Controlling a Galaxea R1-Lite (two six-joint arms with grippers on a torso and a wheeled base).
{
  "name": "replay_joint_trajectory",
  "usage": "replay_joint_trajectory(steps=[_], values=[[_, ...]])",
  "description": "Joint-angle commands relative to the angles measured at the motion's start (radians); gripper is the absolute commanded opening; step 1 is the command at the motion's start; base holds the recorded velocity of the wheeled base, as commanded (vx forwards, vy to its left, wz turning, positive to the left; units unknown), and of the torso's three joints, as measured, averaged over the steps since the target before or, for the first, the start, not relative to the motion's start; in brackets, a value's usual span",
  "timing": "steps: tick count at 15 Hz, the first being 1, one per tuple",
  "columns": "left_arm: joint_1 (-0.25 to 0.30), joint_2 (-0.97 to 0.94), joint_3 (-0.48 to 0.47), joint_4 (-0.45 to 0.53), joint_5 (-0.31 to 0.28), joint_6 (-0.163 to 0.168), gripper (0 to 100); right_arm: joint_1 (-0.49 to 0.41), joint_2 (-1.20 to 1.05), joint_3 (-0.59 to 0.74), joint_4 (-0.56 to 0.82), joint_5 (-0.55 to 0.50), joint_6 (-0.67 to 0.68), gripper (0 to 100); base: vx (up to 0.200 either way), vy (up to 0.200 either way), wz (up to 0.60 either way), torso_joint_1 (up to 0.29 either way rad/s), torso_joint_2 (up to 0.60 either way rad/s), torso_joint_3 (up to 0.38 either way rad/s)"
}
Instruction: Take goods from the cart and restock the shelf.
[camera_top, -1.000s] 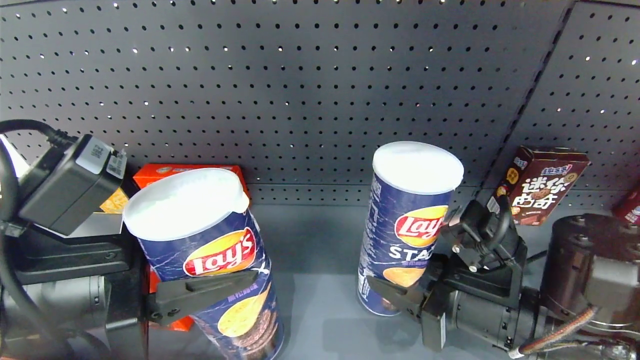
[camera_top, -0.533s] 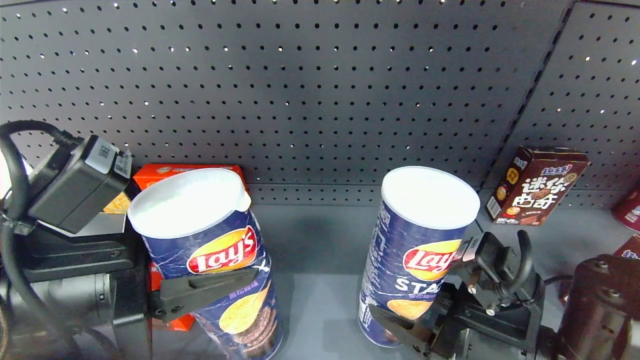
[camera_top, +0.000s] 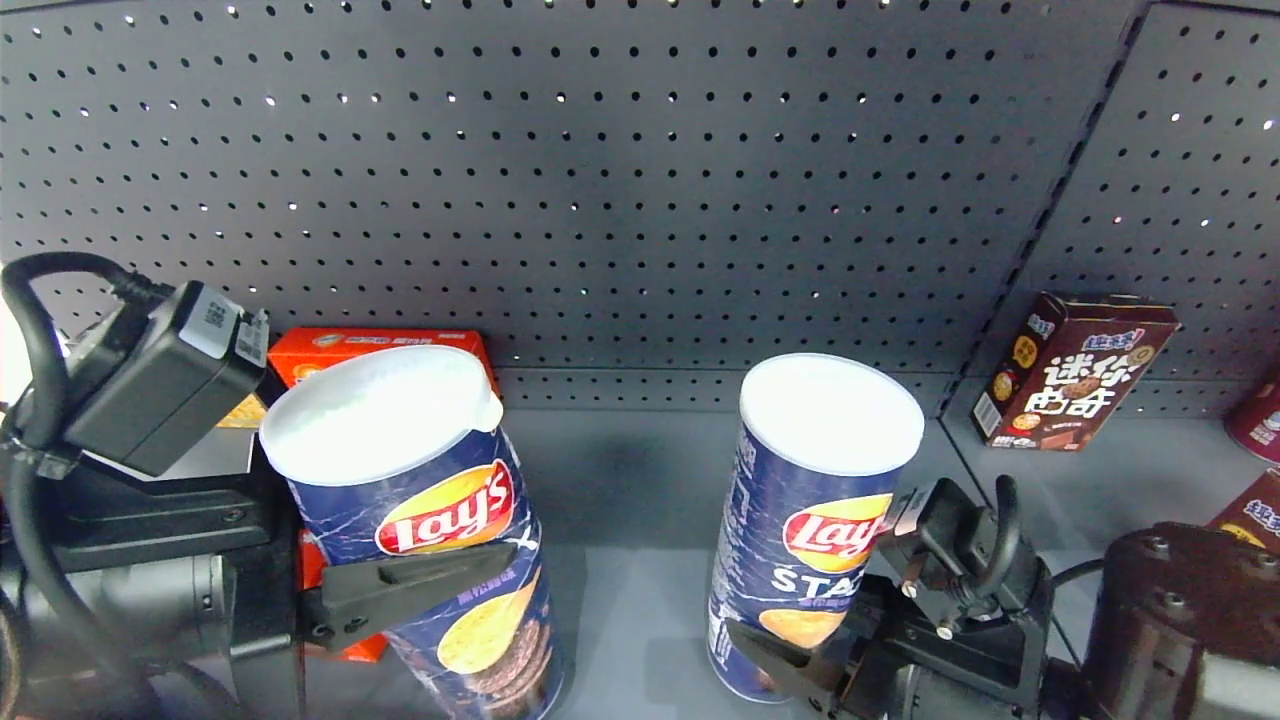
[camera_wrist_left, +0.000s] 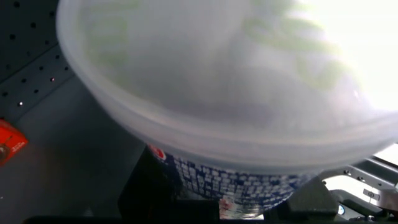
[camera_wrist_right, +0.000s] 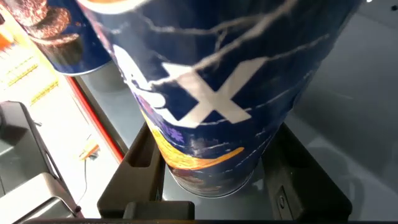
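The white-lidded blue chip can (camera_top: 810, 540), gripped by the right jaws, has been drawn back and leftward over the grey shelf (camera_top: 630, 480); a second, tilted blue can (camera_top: 440, 500) is kept clamped by the left jaws.

Left can (camera_top: 440, 520) and right can (camera_top: 810, 540), glossy card, lids (camera_top: 830, 410), translucent plastic, shelf (camera_top: 640, 600) and pegboard (camera_top: 600, 180), matt grey metal, orange box (camera_top: 370, 345) and brown box (camera_top: 1080, 380), glossy card, left claw (camera_wrist_left: 230, 199) and right claw (camera_wrist_right: 211, 155), matt black plastic
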Motion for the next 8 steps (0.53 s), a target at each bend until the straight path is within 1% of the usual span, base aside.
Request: replay_joint_trajectory(steps=[1,7,8], values=[[0.0,0.0,0.002,0.0,0.0,-0.002,0,0.0,0.035,-0.002,0.0,0.001,0.002,0,0.0,0.0,0.0,0.0,0.0,0.0],[0.004,-0.002,0.002,0.0,-0.001,-0.002,0,0.002,0.073,0.0,-0.028,0.003,0.002,0,0.0,0.0,0.0,0.0,0.0,0.0],[0.004,-0.002,0.002,0.0,-0.001,-0.002,0,0.003,0.073,0.0,-0.028,0.003,0.0,100,0.0,0.0,0.0,0.0,0.0,0.0]])
